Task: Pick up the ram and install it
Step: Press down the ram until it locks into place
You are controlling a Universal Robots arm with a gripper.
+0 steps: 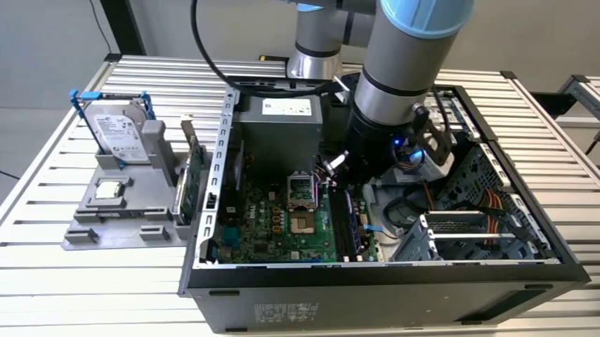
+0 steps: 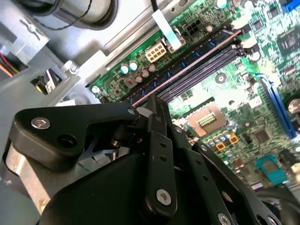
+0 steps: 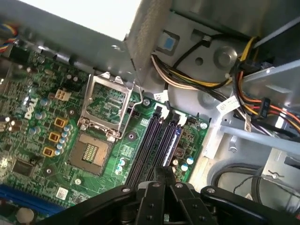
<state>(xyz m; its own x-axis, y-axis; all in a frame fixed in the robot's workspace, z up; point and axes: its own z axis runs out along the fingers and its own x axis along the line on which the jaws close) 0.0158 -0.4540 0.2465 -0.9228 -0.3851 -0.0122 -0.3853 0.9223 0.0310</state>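
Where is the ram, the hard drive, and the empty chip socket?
ram [image 3: 171, 143]: first wrist view, its bluish face.
hard drive [image 1: 120, 133]: exterior view, its label side.
chip socket [image 3: 90, 151]: first wrist view, its contact grid.

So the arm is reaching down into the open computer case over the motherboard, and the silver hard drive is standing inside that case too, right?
Not quite. The arm does reach into the open case over the motherboard, but the hard drive stands outside it, in the grey holder on the table, at the exterior view's left.
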